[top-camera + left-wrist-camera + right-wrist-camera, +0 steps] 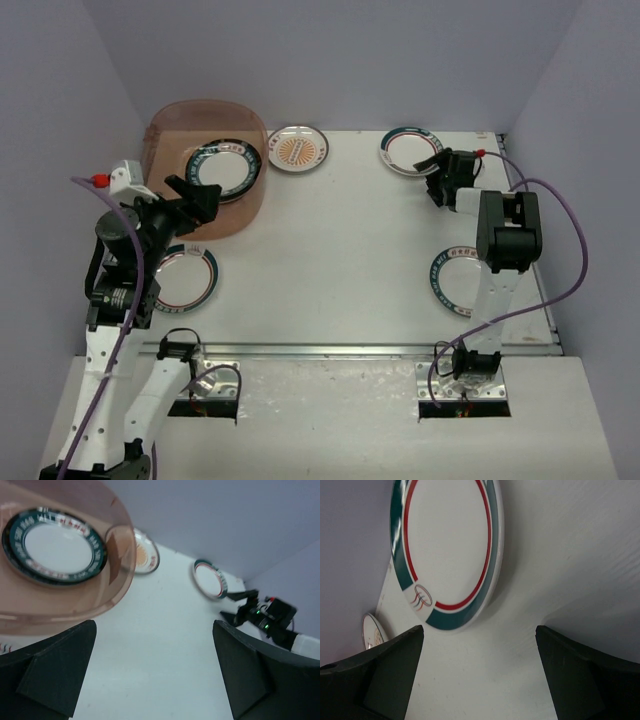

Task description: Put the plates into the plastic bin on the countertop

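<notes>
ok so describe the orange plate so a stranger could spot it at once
Start at the pinkish plastic bin at the far left of the white table. Just right of it, by the back edge, lies a small round plate. It alone has an orange sunburst centre; the other plates have plain white centres.

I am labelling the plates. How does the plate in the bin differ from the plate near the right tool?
The bin plate has a dark rim with white marks; the right plate has a teal rim and red ring. The bin plate lies inside the bin; the right plate lies on the table. Both are round, white-centred.
</notes>
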`<act>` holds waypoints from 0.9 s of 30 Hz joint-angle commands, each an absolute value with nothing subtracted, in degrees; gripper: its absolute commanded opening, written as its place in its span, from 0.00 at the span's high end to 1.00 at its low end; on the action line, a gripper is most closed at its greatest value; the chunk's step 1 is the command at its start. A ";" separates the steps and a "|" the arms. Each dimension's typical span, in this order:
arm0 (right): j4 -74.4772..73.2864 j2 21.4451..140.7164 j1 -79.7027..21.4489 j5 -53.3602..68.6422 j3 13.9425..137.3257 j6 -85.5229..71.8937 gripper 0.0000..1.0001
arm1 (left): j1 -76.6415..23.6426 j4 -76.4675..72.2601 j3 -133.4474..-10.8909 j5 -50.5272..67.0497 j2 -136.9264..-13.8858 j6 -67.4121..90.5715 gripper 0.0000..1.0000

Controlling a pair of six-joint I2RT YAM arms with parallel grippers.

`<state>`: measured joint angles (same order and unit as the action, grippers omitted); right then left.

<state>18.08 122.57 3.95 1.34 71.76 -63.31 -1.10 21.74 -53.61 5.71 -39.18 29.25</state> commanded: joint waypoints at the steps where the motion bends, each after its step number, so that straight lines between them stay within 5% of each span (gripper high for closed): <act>1: 19.49 128.02 6.94 -1.04 75.53 -68.74 0.14 | -0.88 23.14 -46.80 7.94 -36.51 26.60 0.00; 8: 14.53 135.61 8.00 1.68 82.30 -72.08 0.31 | -0.88 24.20 -45.26 7.67 -36.60 24.56 0.00; 13: 13.89 139.90 8.09 8.14 87.13 -73.53 0.58 | -0.88 23.61 -44.34 6.28 -37.09 24.56 0.00; 17: 16.96 137.43 8.05 8.94 82.69 -74.21 0.99 | -0.88 23.28 -44.38 6.80 -38.58 24.90 0.00; 27: 26.36 106.04 -1.29 5.49 54.55 -63.73 1.00 | -1.38 15.19 -46.07 17.67 -46.25 29.75 0.00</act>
<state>24.11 118.02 4.93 5.88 59.47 -72.32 -1.08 23.62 -43.81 10.26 -43.05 26.88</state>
